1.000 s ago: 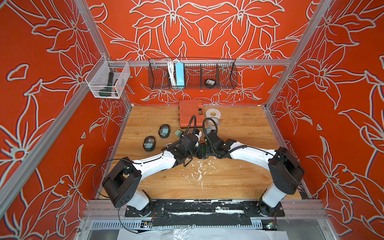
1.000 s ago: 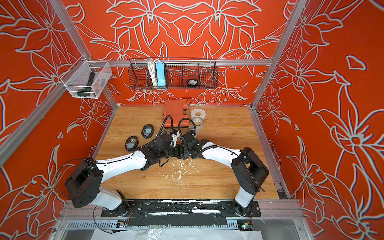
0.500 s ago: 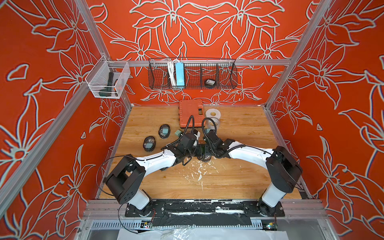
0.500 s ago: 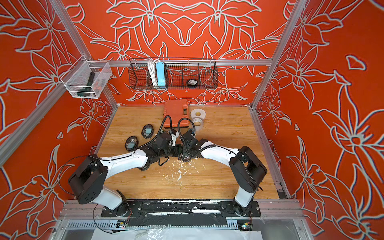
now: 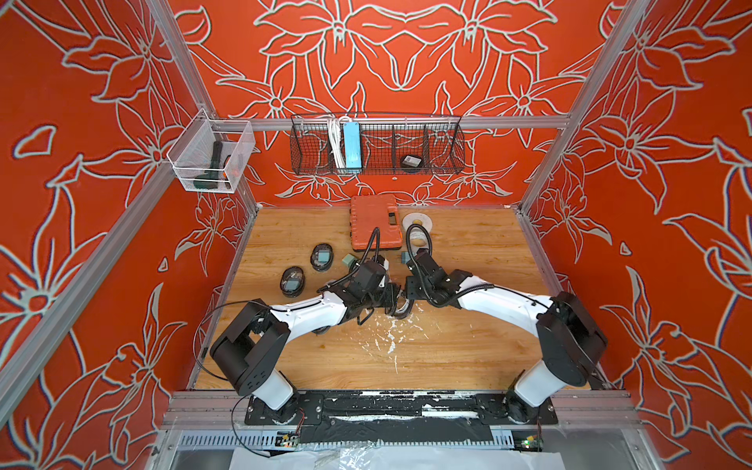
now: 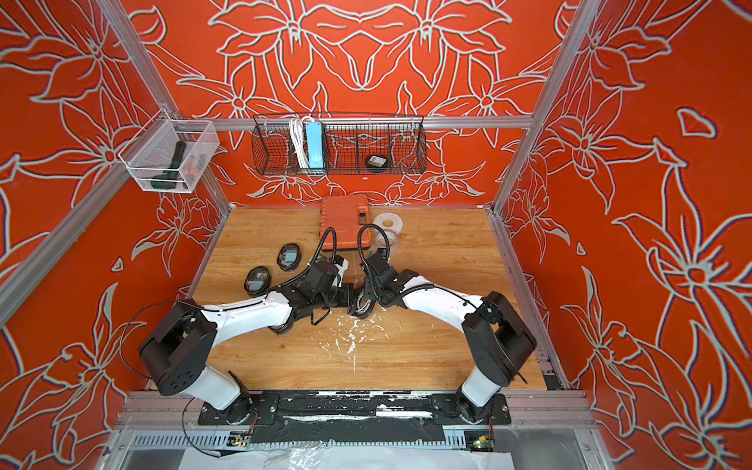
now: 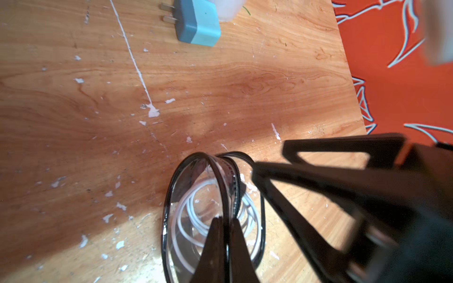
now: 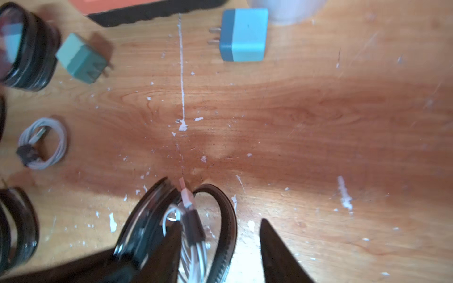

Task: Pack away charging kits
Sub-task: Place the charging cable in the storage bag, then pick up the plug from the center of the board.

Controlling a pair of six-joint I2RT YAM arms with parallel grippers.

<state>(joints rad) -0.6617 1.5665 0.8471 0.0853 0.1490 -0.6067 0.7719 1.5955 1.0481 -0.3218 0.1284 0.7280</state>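
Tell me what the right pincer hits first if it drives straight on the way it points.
The open pouch, with the white cable coiled in it: its rim sits between the open fingers of the right pincer. Beyond it, probably bare table; depth is unclear.

1. Both top views: high overhead, looking down toward the orange flower-patterned rear wall (image 5: 386,61), covering the whole scratched wooden tabletop (image 5: 468,252) (nearly identical framing).
2. Left wrist view: close above the tabletop, facing the light-blue cube wall plug (image 7: 198,24).
3. Right wrist view: equally close; shares that plug and the oval black-rimmed clear pouch (image 8: 229,210).
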